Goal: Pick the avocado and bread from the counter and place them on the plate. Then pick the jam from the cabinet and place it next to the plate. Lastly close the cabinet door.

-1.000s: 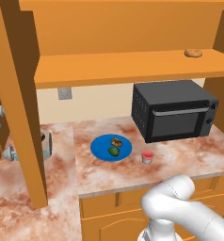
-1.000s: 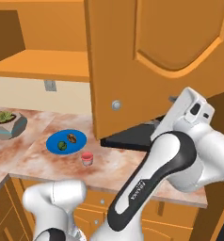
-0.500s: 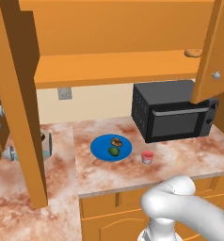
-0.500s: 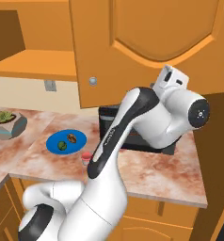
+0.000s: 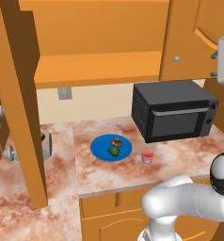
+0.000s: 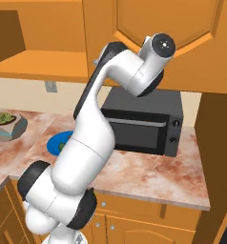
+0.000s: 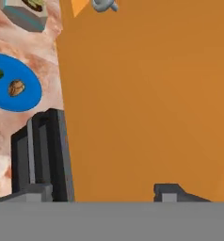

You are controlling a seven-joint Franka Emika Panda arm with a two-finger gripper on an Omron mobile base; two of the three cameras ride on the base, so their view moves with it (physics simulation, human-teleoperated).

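**A:** Where do the task's things stand?

**B:** The avocado [image 5: 114, 151] and the bread [image 5: 116, 141] lie on the blue plate [image 5: 99, 151], bread at twelve o'clock of the avocado. The jam [image 5: 147, 157] stands on the worktop [image 5: 180, 155] just beside the plate, at its three o'clock. So I judge nothing is left to do.

**A:** And the cabinet door [image 5: 198, 42]?

**B:** It is swung shut across the cabinet [image 5: 100, 66], at one o'clock of the microwave [image 5: 172, 110]. In the left base view the hand sits against the lower middle of the door's face. The other door [image 5: 20, 108], at nine o'clock of the plate, stands wide open.

**A:** The claw [image 7: 102, 193]?

**B:** In the hand view one fingertip [image 7: 168, 192] rises right up against the orange door panel. The two tips stand apart with nothing between them, so it pushes rather than grips.

**A:** What could go wrong?

**B:** The push rests on a flat face, so the tips could slide off the panel. The forearm passes close above the microwave in the right base view; a low sweep could knock it. And the elbow swings wide, so the jam and plate are at risk if it drops.
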